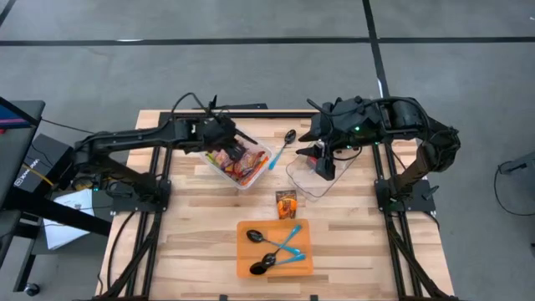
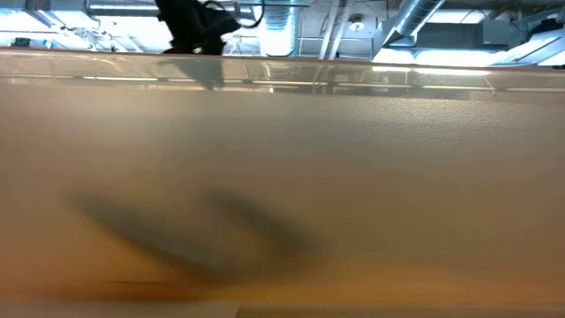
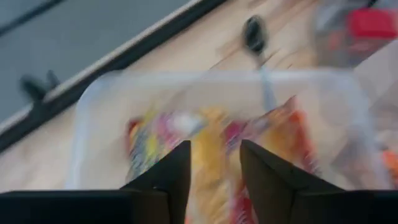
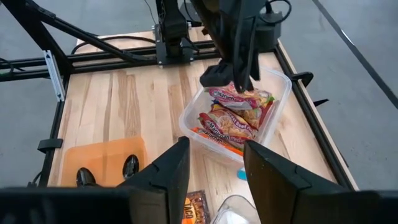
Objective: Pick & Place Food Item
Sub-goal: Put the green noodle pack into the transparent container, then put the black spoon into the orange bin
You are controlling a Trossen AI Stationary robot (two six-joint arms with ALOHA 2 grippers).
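A clear bin point(image 1: 266, 155) at the table's far middle holds several bright snack packets point(image 1: 236, 160). My left gripper point(image 1: 226, 144) is partly open and points down into the bin, its fingertips over the top packets point(image 3: 211, 134); the right wrist view shows it too point(image 4: 231, 78). My right gripper point(image 1: 324, 167) is partly open and empty, above an empty clear container point(image 1: 311, 182) to the right of the bin. One more snack packet point(image 1: 286, 203) lies flat on the table near the middle. My left gripper comes at the packets point(image 4: 239, 99) from above, fingers pointing down into the bin. I cannot tell whether the fingertips touch a packet.
An orange tray point(image 1: 247, 267) with several black spoons lies near the front edge. A black spoon with a blue handle point(image 1: 282, 144) lies between the bin and the clear container. The low view is filled by a blurred tan surface close to the camera.
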